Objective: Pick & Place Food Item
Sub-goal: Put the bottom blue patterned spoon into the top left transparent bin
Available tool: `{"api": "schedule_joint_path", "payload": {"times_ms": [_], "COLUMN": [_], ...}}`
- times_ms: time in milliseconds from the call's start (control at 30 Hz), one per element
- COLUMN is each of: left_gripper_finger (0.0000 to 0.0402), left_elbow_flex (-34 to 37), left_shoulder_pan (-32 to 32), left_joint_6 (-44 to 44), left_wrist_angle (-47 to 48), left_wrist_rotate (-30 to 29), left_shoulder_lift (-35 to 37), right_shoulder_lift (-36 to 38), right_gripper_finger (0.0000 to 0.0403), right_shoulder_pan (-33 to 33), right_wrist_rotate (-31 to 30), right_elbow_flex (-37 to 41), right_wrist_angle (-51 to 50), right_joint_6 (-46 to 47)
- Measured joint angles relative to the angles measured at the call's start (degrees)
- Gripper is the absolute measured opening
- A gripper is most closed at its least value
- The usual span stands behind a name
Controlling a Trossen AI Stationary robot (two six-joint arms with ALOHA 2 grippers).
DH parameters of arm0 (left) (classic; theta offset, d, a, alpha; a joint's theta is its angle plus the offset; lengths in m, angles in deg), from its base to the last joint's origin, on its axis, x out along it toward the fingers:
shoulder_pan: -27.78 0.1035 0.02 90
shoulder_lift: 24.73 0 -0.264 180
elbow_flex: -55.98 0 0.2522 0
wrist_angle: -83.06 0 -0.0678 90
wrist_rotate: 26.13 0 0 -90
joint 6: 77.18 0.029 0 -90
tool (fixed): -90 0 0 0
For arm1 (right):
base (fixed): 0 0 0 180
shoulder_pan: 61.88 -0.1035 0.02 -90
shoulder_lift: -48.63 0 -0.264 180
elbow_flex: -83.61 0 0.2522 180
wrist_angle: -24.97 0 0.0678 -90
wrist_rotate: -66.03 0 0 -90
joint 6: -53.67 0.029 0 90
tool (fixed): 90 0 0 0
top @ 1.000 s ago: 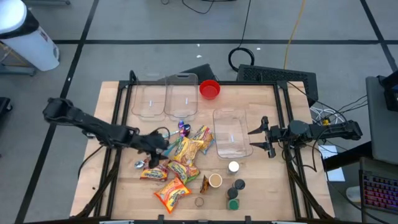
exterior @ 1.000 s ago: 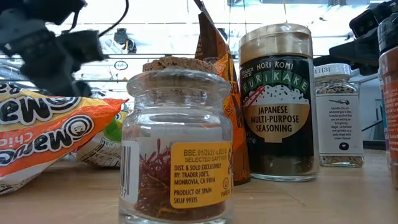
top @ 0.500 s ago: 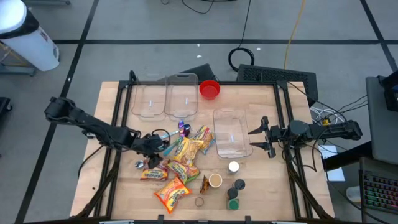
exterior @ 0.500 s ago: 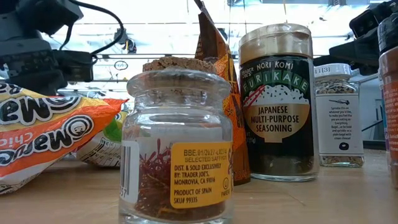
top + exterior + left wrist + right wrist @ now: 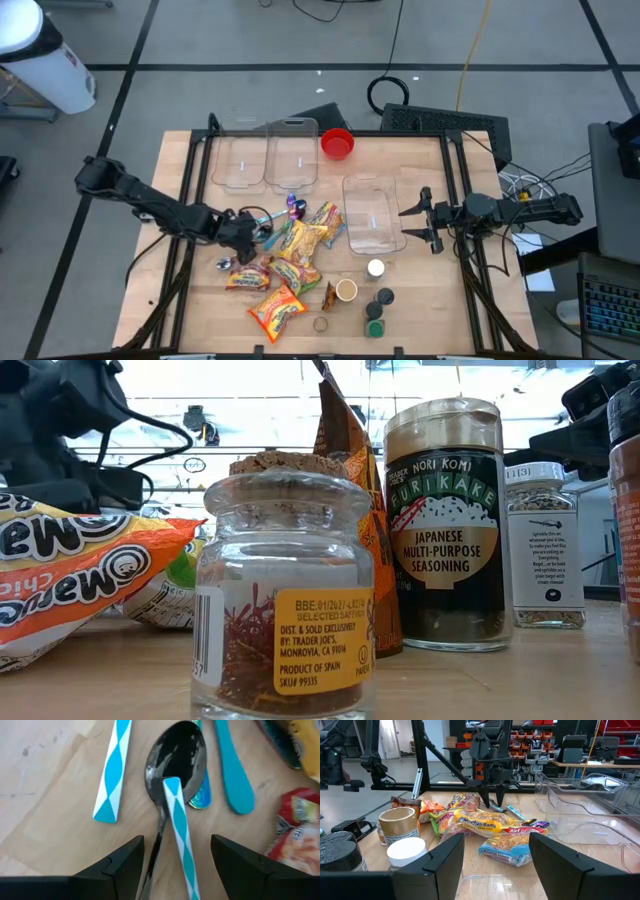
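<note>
A heap of bright food packets (image 5: 297,245) lies in the middle of the table, and shows too in the right wrist view (image 5: 485,826). My left gripper (image 5: 250,236) stands open at the heap's left side, pointing steeply down. In its wrist view its fingers (image 5: 115,865) stand on either side of a black spoon (image 5: 175,757) and a blue-and-white striped stick (image 5: 180,827) that lies across the spoon's bowl; both lie on the wood. A red packet (image 5: 295,830) lies just beside them. My right gripper (image 5: 420,220) waits open and level at the table's right.
Two clear tubs (image 5: 268,155) stand at the far edge beside a red bowl (image 5: 337,143), with a third tub (image 5: 372,212) right of the heap. Spice jars (image 5: 375,298) stand near the front edge. Another striped stick (image 5: 112,770) and a blue handle (image 5: 232,770) lie by the spoon.
My left gripper has sunk toward the table at the heap's left side, tipped to point more steeply down and rolled about its own axis. Its fingers have stayed open. The packets lie as before.
</note>
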Motion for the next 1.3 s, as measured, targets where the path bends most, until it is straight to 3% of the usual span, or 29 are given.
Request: {"api": "schedule_joint_path", "payload": {"times_ms": [167, 400, 733, 900, 1300], "left_gripper_finger": [0.0239, 0.023, 0.0082, 0.0037, 0.0037], "left_elbow_flex": [-0.3, -0.1, 0.1, 0.1, -3.9], "left_shoulder_pan": [0.0, -0.6, -0.7, -0.7, -0.7], "left_joint_6": [1.9, 2.2, -1.9, -2.1, -1.8], "left_wrist_angle": [-0.8, -1.3, -1.3, -1.4, 0.1], "left_wrist_rotate": [-0.7, -1.2, -2.8, -2.1, -2.9], "left_shoulder_lift": [-3.6, -3.4, -3.4, -3.4, 1.0], "right_shoulder_lift": [0.0, 0.0, 0.0, 0.0, 0.0], "right_gripper_finger": [0.0216, 0.0218, 0.0219, 0.0216, 0.0217], "right_shoulder_pan": [0.0, 0.0, 0.0, 0.0, 0.0], "right_wrist_rotate": [0.0, 0.0, 0.0, 0.0, 0.0], "right_elbow_flex": [0.0, 0.0, 0.0, 0.0, 0.0], "right_wrist_angle": [0.0, 0.0, 0.0, 0.0, 0.0], "right_joint_6": [0.0, 0.0, 0.0, 0.0, 0.0]}}
